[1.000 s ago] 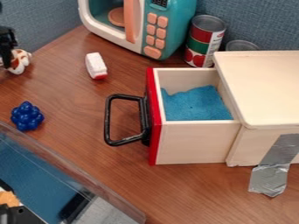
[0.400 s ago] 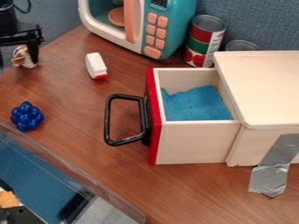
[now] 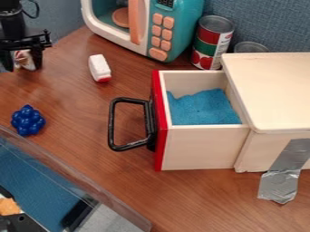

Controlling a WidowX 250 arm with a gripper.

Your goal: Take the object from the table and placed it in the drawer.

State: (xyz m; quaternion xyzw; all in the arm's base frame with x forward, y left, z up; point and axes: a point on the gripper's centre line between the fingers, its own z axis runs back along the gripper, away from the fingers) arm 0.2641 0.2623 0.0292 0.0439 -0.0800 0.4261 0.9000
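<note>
Brown-and-white toy [image 3: 24,60] is at the left side of the table [image 3: 79,99], between the 2 wide-spread fingers [image 3: 37,60] of my gripper [image 3: 23,68]. Can't tell if they touch it. Looks like grasp time to me: close, lift, then carry right to the open drawer [image 3: 200,149].

Counted by clock face, the desk [image 3: 91,106] carries one toy microwave [image 3: 181,34] at 12 with seven orange buttons [image 3: 158,54], and two cans [image 3: 212,43] at 1. Toward 3 come one wooden cabinet [image 3: 272,90], one drawer [image 3: 203,147], one black handle [image 3: 111,124] and one blue textured piece [image 3: 203,108]. One white-and-red object [image 3: 98,67] is near 11, one end effector [image 3: 23,68] and one patterned object [image 3: 24,59] at 10, one blue knobbly cluster [image 3: 28,120] at 9, and one clear-walled bin [image 3: 72,178] between 7 and 8.
</note>
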